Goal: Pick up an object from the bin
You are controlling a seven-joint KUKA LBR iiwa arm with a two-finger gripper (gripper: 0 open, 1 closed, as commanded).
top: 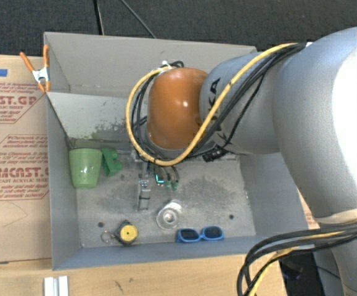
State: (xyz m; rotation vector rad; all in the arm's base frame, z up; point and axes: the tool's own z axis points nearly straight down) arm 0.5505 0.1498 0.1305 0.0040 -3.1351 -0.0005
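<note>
Gripper [145,195], jaws' opening not discernible, just left of a shiny round object [169,216], likely hard, light, slippery; best gripped across its rim.

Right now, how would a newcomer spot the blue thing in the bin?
Start at the grey bin and follow its near wall, at the view's bottom. Blue sunglasses lie there, right of a yellow disc. Nothing else is blue or two-lensed.
</note>
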